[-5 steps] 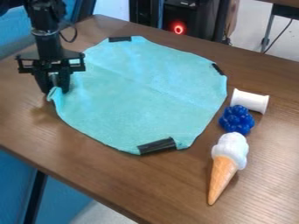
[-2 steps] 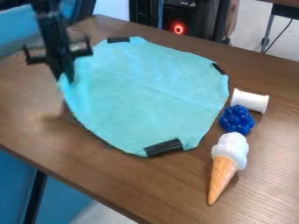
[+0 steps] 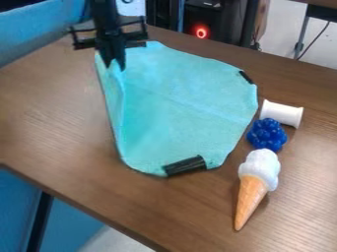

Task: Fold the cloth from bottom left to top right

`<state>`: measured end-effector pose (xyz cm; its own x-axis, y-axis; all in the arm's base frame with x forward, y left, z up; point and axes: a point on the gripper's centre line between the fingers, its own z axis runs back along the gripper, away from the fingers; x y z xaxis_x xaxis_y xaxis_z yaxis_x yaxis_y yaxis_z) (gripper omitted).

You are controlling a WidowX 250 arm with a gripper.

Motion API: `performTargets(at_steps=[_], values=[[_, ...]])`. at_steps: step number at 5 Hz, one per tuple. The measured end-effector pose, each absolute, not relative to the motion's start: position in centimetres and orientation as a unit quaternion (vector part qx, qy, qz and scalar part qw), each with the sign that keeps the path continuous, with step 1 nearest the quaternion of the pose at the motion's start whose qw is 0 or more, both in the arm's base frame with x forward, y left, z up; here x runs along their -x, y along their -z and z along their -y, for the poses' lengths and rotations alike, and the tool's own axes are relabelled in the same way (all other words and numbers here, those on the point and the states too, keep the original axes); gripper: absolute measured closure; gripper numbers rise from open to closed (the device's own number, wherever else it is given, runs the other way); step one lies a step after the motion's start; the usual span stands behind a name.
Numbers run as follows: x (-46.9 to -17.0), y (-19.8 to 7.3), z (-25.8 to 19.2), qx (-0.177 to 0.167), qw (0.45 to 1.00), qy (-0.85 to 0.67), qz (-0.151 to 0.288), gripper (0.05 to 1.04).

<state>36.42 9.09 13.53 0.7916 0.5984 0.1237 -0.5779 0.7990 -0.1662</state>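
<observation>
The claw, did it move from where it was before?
Yes, the claw moved up and to the right in the camera view, closer to the red light.

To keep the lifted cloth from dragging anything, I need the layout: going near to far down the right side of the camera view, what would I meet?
Ice cream cone → blue berry-like cluster → white spool → black strip on the cloth's right edge

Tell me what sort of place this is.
Probably a robotics lab or workroom: a robot arm over a wooden table, toy-like items such as the ice cream cone, and what looks like a computer behind.
</observation>
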Motion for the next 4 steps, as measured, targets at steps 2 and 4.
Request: performTargets(at_steps=[2,4], values=[[-41.5,-12.7,-4.6,0.086,0.950,-0.289,0.077,0.999],[-44.9,-12.2,-0.1,0.087,0.955,-0.269,0.089,0.999]])
